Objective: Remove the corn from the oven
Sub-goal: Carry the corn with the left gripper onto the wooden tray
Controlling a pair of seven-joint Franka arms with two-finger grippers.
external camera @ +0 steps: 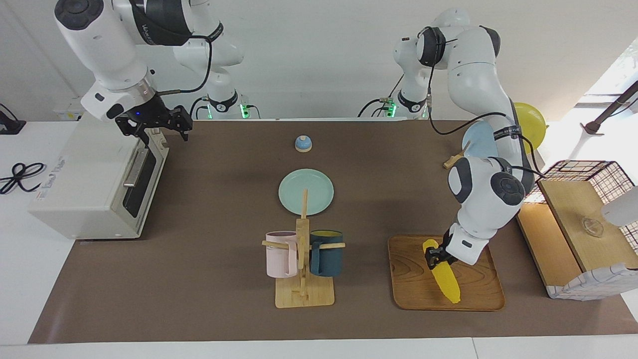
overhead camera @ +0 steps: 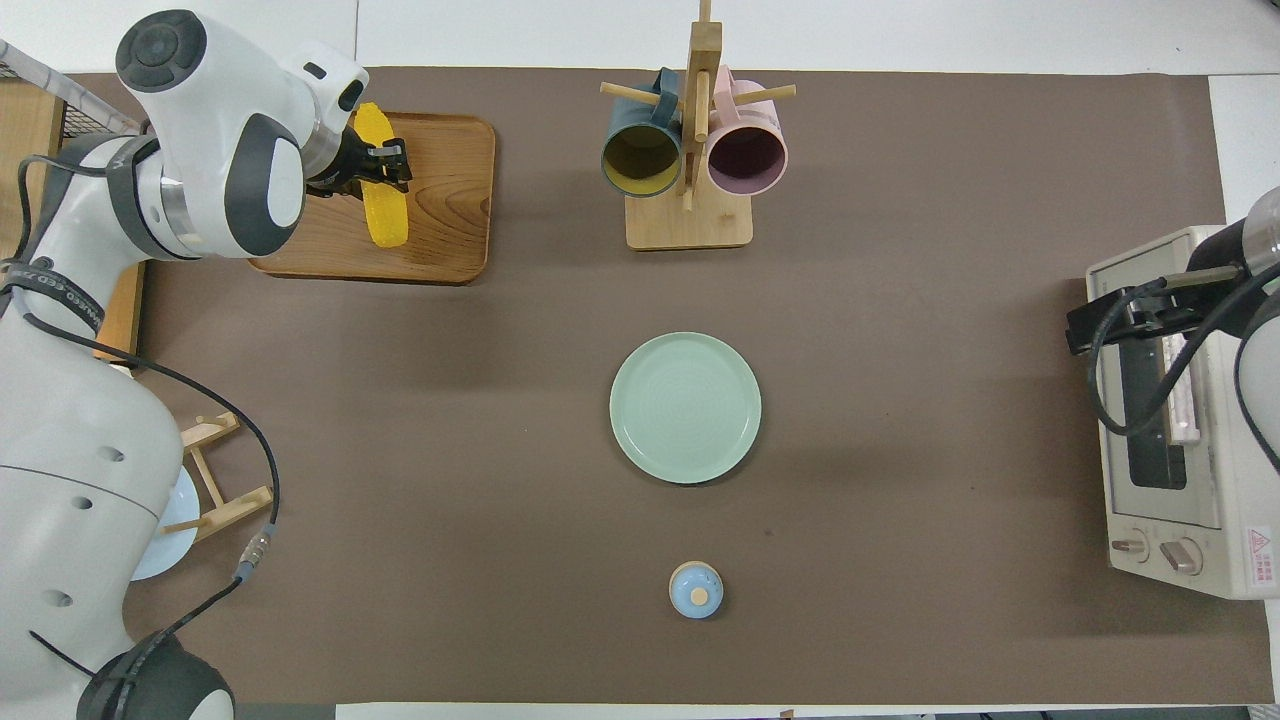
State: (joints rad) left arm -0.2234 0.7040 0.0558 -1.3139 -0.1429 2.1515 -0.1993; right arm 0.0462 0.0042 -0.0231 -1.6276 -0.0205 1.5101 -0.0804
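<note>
Your left tool [external camera: 434,255] is clamped on the corn [external camera: 443,275] near its thick end, over the wooden tray [external camera: 423,294] at the left arm's end of the table [external camera: 209,279]. The facing view lets you see the cob slanting down toward the tray; whether its tip touches, you can't tell. The overhead view only lays it flat across the wood. Your right tool [external camera: 155,123] waits with fingers spread over the oven [external camera: 84,189], whose door is shut.

Corn [external camera: 442,276] over tray [external camera: 413,294]; oven [external camera: 89,184] at right arm's end.
</note>
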